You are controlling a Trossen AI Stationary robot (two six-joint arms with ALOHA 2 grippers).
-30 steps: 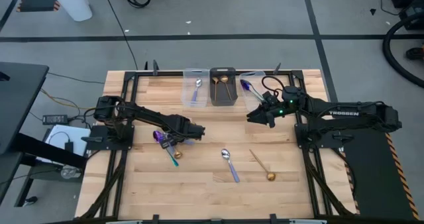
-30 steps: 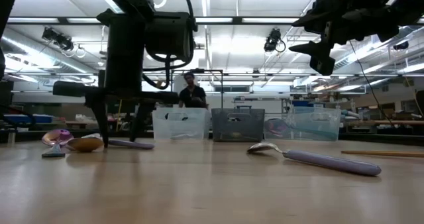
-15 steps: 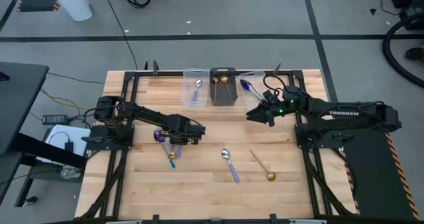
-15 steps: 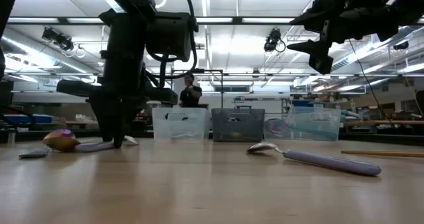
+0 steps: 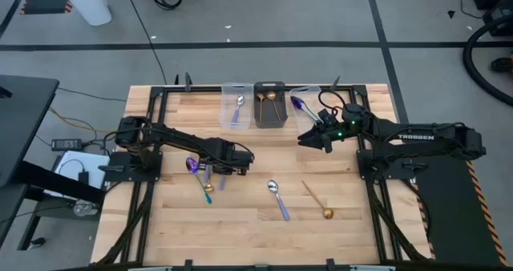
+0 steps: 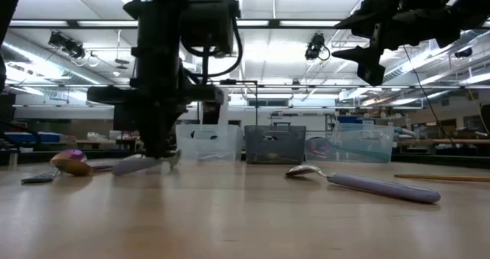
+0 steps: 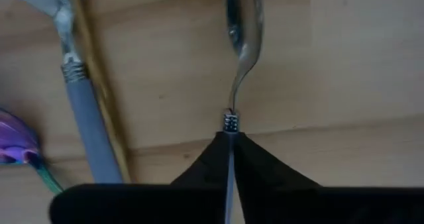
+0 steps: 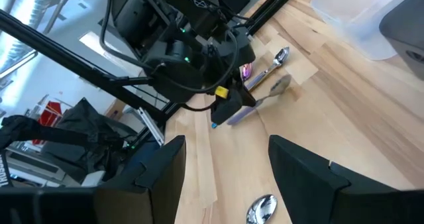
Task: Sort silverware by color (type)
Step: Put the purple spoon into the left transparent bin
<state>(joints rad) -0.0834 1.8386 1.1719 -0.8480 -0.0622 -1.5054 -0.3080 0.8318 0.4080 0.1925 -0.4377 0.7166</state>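
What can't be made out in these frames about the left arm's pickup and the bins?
- Spoon in the left gripper: bowel cut off by the left wrist view's edge; finish unclear.
- High view: the left gripper hides its contact with the cluster.
- Low view: bins show nothing identifiable inside.

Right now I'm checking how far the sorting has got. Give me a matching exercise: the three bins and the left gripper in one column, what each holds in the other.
Column one:
1. left clear bin
2. dark bin
3. right clear bin
4. left gripper

Column two:
A. gold spoons
B. slim handle of a shiny spoon down at the table
C. blue-purple spoon
D. pale-handled silver spoon

Pairs: 1-D, 2-A, 3-C, 4-B
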